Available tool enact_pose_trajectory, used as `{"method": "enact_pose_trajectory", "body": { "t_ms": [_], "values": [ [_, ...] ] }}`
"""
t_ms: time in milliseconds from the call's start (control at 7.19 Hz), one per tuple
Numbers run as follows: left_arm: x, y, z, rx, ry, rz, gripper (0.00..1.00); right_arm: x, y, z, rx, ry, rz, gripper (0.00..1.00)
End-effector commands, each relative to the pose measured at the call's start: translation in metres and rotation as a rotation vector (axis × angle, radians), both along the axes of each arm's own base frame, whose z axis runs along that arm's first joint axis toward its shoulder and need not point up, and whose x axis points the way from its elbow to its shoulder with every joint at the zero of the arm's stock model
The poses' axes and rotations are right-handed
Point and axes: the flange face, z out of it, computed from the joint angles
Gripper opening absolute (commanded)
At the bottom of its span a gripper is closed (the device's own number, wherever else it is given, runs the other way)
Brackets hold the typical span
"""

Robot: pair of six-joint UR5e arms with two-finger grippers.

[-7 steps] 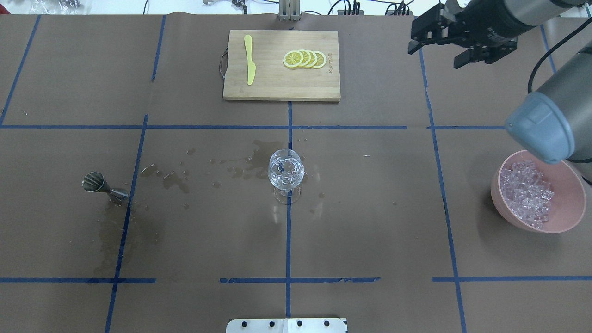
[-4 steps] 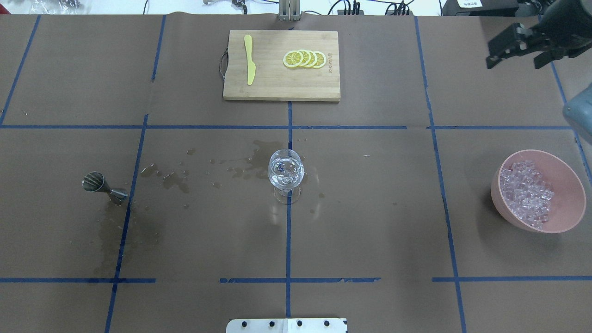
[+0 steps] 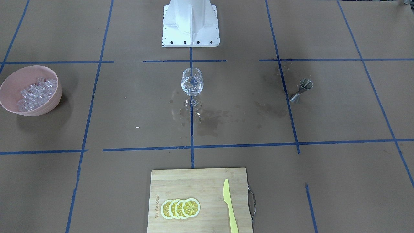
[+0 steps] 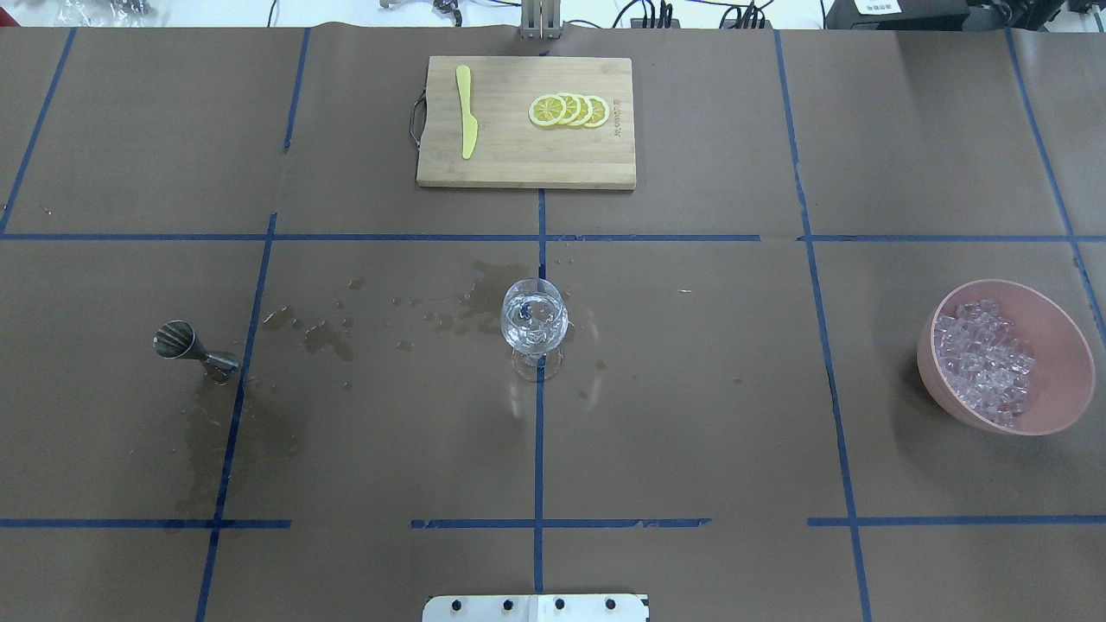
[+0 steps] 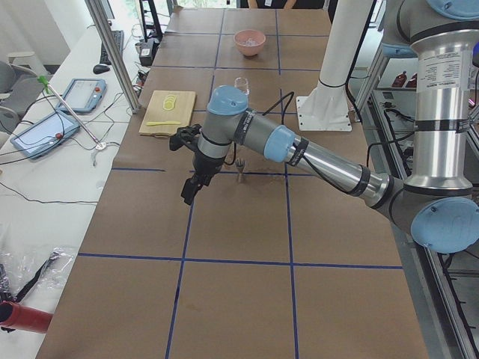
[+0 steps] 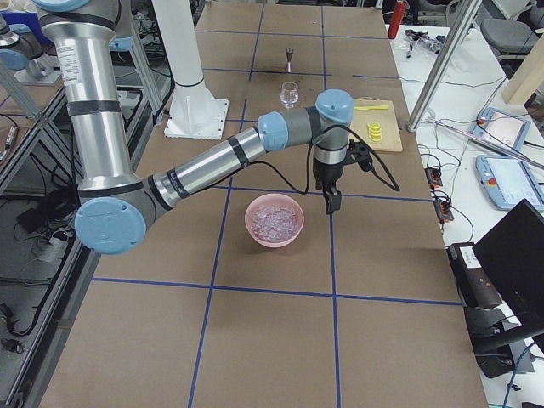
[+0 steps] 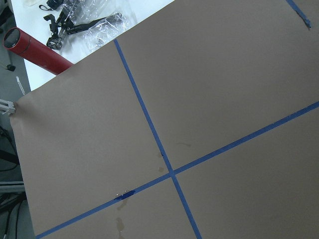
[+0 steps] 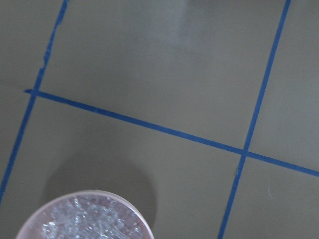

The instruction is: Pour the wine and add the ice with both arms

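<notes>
— Where is the left hand [image 5: 188,196]?
— Fingers-down over bare worktop [image 4: 691,415], toward the robot's left end and apart from the jigger [image 4: 186,345]. Only the side view catches it, and it is open.
— And the right hand [image 6: 331,206]?
— Fingers-down near the pink bowl [image 4: 1067,380], on its side away from the robot. It is open too.
— The ice [image 4: 985,361]?
— Heaped in that bowl, on the robot's right.
— The wine [image 3: 192,88]?
— In the wine glass [image 4: 535,321], upright on the centre tape line. The liquid is hard to tell from the cubes glinting there. Wet patches [image 4: 328,339] spread between glass and jigger.
— Open room?
— Bare squares lie between glass and bowl, nearer the robot, and at both ends. The cutting board [image 4: 527,168] with lemon slices [image 4: 570,111] and yellow knife [image 4: 467,112] lies by the far edge.
</notes>
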Motion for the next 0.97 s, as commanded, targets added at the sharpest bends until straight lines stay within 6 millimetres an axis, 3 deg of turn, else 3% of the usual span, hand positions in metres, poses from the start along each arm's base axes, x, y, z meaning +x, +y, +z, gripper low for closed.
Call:
{"method": "enact_pose_trajectory", "body": {
  "t_ms": [0, 139, 278, 417, 556, 834],
  "values": [
    [-0.003, 0.005, 0.019, -0.062, 0.057, 0.007, 1.0, 0.038, 0.017, 0.075, -0.047, -0.009, -0.057, 1.0],
    [-0.005, 0.004, 0.03, -0.097, 0.058, 0.002, 1.0, 0.038, 0.019, 0.079, -0.056, -0.006, -0.054, 1.0],
    [-0.009, 0.002, 0.05, -0.137, 0.058, -0.008, 1.0, 0.04, 0.035, 0.097, -0.089, 0.006, -0.052, 1.0],
    [-0.009, -0.002, 0.093, -0.224, 0.059, -0.01, 1.0, 0.043, 0.031, 0.115, -0.075, 0.002, -0.042, 1.0],
    [-0.007, -0.004, 0.12, -0.27, 0.071, -0.007, 1.0, 0.062, 0.034, 0.119, -0.059, -0.001, 0.003, 1.0],
    [-0.003, -0.004, 0.15, -0.346, 0.103, -0.009, 1.0, 0.079, 0.047, 0.124, -0.084, -0.098, 0.054, 1.0]
  ]
}}
